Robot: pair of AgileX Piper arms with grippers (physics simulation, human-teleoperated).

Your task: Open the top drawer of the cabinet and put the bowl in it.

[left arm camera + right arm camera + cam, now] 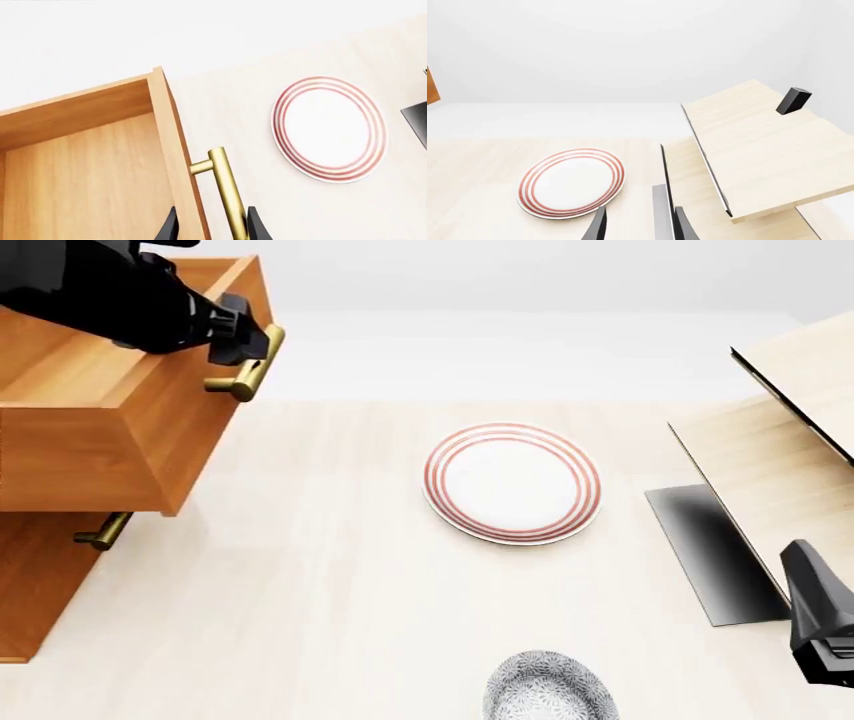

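In the left wrist view, the brass bar handle (225,192) of the top drawer (93,165) is seen between the two black fingertips of the left tool (208,231); the handle is grasped, or at least closely bracketed, though contact on both sides cannot be confirmed. The drawer is pulled out and its wooden floor is exposed. The red-ringed plate (328,128) lies on the tabletop (227,110) beyond. If the handle is released carelessly or pushed on withdrawal, the drawer could be nudged partly shut.

In the front view, the left tool (243,340) is placed at the handle (251,365) of the top drawer (100,430), which stands well out from the cabinet (34,590). The bowl (550,688) rests on the near edge of the tabletop (320,580), well apart from the drawer and partly cut off by the frame. The right tool (825,635) is at the right edge, near the pale wooden box (787,460). A long carry across the open tabletop is judged necessary; the bowl could be dropped from a weak rim grip or knocked against the drawer front.

In the right wrist view, the fingertips of the right tool (635,227) are spread with nothing between them, so it is released. The bowl is not seen here, so misalignment on approach is a risk.
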